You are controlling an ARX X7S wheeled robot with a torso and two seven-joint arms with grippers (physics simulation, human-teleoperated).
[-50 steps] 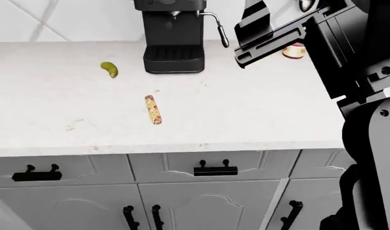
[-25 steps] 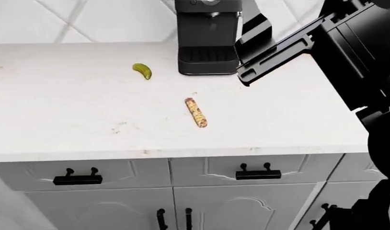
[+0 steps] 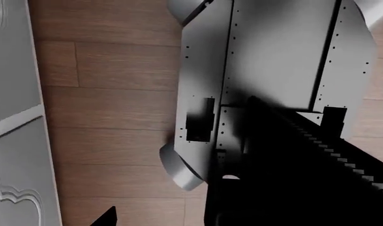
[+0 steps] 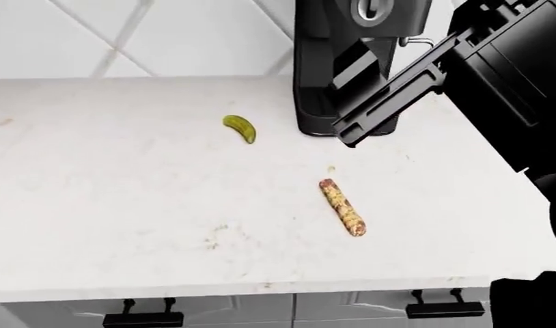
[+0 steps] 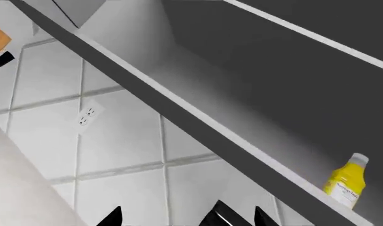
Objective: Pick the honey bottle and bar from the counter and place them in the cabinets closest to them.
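While the left wrist view shows only wooden floor, grey cabinet doors and the robot's own grey base (image 3: 267, 70), that claw is out of sight. From the head view, the brown speckled bar (image 4: 343, 207) lies untouched on the white marble surface (image 4: 105, 205), in front of the black coffee machine (image 4: 351, 61), near the green pickle (image 4: 240, 128); the right claw's state I cannot tell. Through the right wrist view, a yellow bottle (image 5: 346, 181) stands on a cabinet shelf; possibly the honey is done, the bar remains.

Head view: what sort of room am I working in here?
Most likely a home kitchen. A white marble-look counter runs under a tiled wall, with black-handled drawers below its edge. A black coffee machine stands at the back, and the bar and a green pickle lie on the worktop.
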